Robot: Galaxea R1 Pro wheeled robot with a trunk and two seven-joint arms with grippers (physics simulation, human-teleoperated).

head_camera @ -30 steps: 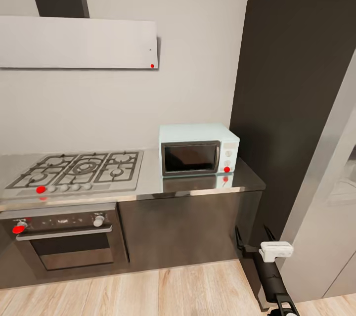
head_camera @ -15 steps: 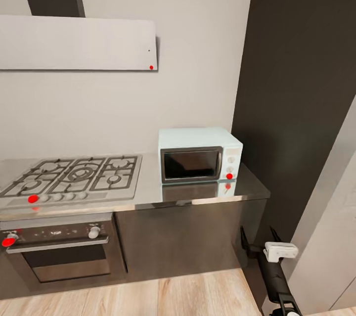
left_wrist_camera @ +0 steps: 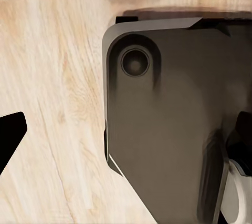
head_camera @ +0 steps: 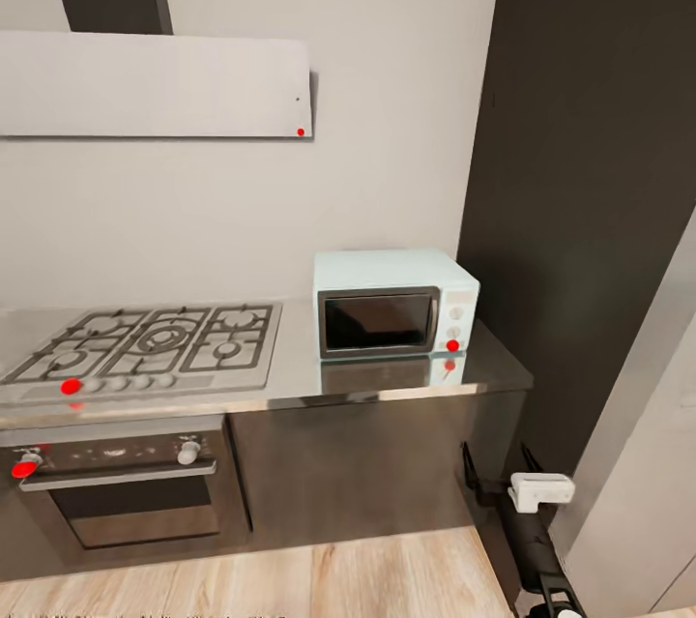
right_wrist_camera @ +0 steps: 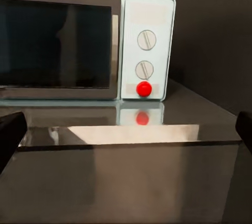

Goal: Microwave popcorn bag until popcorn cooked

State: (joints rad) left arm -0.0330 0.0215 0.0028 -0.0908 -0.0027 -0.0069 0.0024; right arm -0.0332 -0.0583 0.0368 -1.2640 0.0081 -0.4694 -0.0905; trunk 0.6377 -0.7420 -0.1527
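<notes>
On the steel countertop [head_camera: 290,384], the microwave [head_camera: 394,302].

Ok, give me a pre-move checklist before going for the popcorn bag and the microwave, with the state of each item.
1. Popcorn bag located: not ok, no bag seen on the countertop in these views.
2. Microwave found: ok, it stands at the counter's right end, next to the hob.
3. Microwave door open for loading: not ok, it is shut.
4. Right pincer free: ok, open and empty, pointed at the microwave with its fingertips apart.
5. Left pincer state: cannot tell; its camera looks down at the wooden floor.
</notes>
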